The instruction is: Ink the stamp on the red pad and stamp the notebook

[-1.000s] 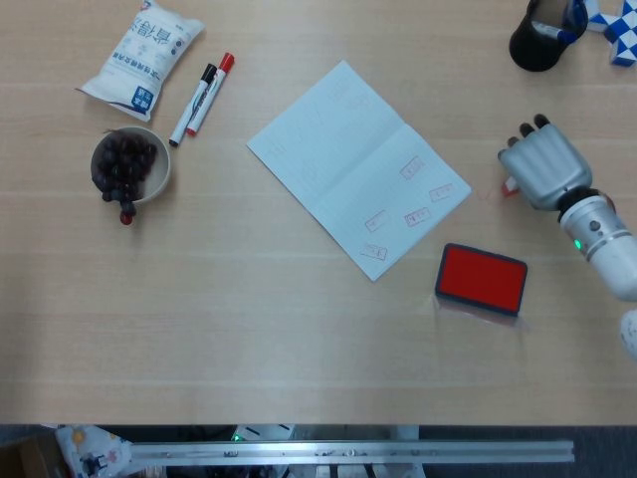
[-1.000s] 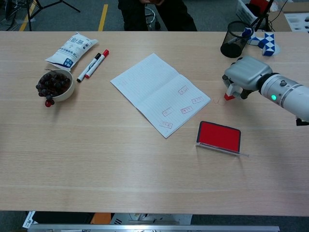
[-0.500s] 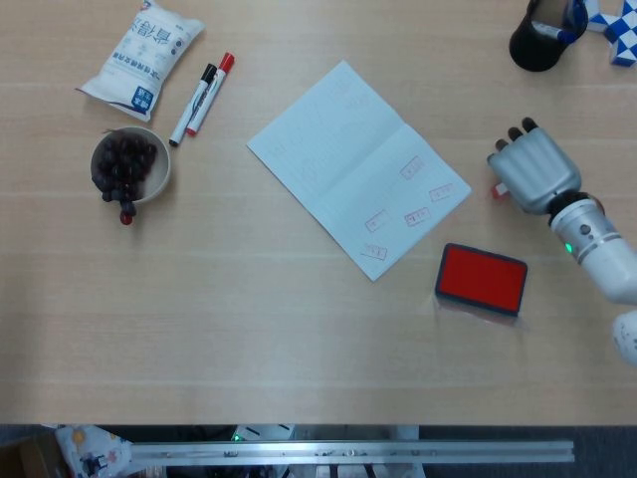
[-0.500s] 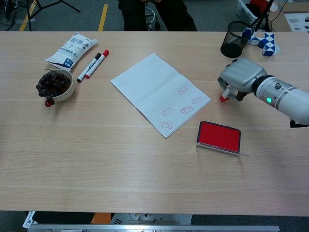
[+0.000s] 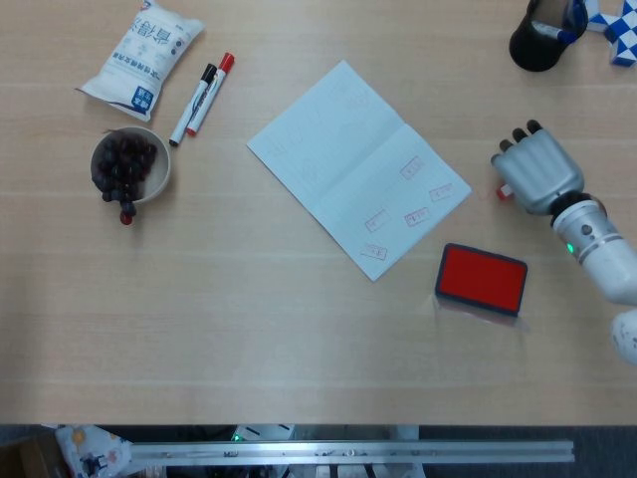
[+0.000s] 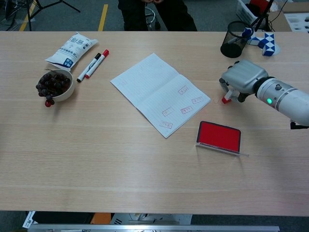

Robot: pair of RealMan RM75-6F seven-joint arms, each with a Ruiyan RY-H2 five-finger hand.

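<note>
Red-tipped stamp (image 6: pixel 227 98) under right hand (image 6: pixel 243 79), beside notebook (image 6: pixel 159 93)

Lab or office, wooden table (image 6: pixel 145 179), tripod legs (image 6: pixel 43 6), taped floor (image 6: pixel 102 17)

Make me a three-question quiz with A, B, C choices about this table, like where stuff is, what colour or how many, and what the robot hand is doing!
1. Where is the ink pad?
A. Right of the notebook, near its lower corner
B. Beside the bowl of grapes
C. On top of the notebook

2. How many markers lie by the snack bag?
A. One
B. Two
C. Four

3. What is the right hand doing?
A. Pressing the ink pad
B. Resting open on the notebook
C. Holding the stamp over bare table

Answers:
1 A, the red pad sits on the table just right of the page corner.
2 B, one black-capped and one red-capped.
3 C, the stamp's red tip shows under the fingers, away from pad and notebook.
</note>
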